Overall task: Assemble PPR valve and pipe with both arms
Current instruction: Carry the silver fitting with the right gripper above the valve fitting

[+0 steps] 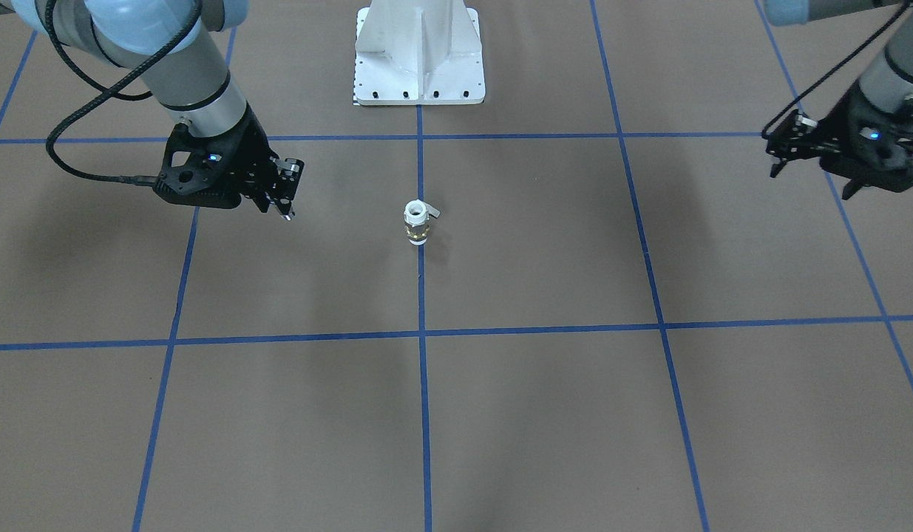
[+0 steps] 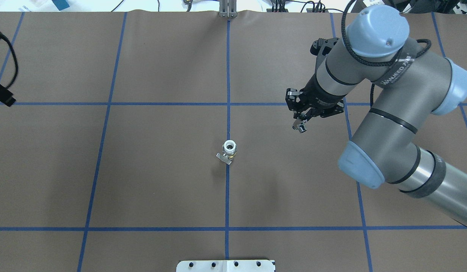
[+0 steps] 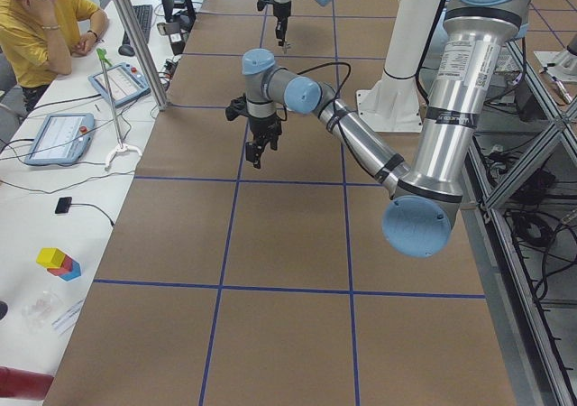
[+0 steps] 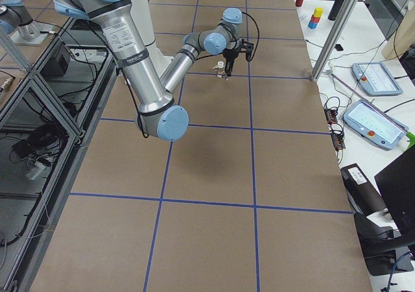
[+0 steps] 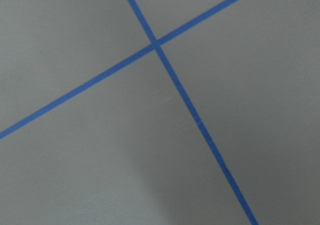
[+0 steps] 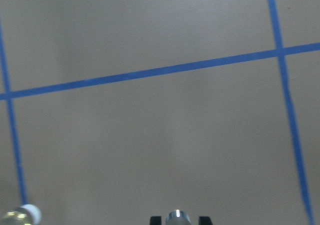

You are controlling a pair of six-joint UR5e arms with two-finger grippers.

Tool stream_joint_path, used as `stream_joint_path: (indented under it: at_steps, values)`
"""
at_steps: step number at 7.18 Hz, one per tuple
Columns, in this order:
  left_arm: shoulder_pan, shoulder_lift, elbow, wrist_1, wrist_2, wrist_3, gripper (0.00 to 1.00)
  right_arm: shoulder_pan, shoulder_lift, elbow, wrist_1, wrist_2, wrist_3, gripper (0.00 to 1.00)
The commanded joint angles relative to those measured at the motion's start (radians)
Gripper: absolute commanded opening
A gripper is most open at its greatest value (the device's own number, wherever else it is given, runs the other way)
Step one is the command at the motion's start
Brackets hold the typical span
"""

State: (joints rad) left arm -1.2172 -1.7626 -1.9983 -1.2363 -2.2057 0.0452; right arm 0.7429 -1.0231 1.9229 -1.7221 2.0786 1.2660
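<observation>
Valve (image 2: pixel 230 148) upright mid tabletop (image 2: pixel 161 170), on the blue tape (image 2: pixel 227 196), untouched. Pipe (image 6: pixel 178 217) clamped in the right fingers (image 6: pixel 156 220), off to one side; left fingers (image 1: pixel 781 148) apart by the look of it, well away. Best to steady the valve with the left first, then line up straight over the open top.

Brown counter (image 1: pixel 545 428) crossed by a blue tape grid (image 1: pixel 423 384) — white PPR valve (image 1: pixel 417 222) with brass band, grey lever; silver pipe (image 2: pixel 302 128); grey arms (image 2: pixel 415 94), light-blue caps.
</observation>
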Motion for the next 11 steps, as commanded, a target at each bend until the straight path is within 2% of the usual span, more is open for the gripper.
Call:
stream_joint_path:
  at_steps: [1, 2, 3, 4, 5, 8, 11]
  values:
    - [-0.224, 0.003, 0.184, 0.000, -0.048, 0.255, 1.00, -0.034, 0.073, -0.028, -0.007, -0.008, 0.108, 0.00]
    - [-0.289, 0.011, 0.241, -0.006, -0.046, 0.263, 1.00, -0.046, 0.096, -0.042, -0.008, -0.015, 0.139, 0.00]
    - [-0.350, 0.088, 0.265, -0.065, -0.046, 0.260, 1.00, -0.054, 0.153, -0.061, -0.080, -0.021, 0.156, 0.00]
    - [-0.363, 0.119, 0.271, -0.178, -0.048, 0.252, 1.00, -0.077, 0.231, -0.074, -0.177, -0.046, 0.161, 0.00]
    - [-0.363, 0.135, 0.285, -0.198, -0.048, 0.251, 1.00, -0.104, 0.268, -0.094, -0.186, -0.070, 0.215, 0.00]
    - [-0.363, 0.134, 0.296, -0.200, -0.048, 0.251, 1.00, -0.175, 0.443, -0.325, -0.183, -0.150, 0.286, 0.00]
    - [-0.361, 0.132, 0.297, -0.200, -0.048, 0.251, 1.00, -0.191, 0.431, -0.354, -0.178, -0.158, 0.271, 0.00]
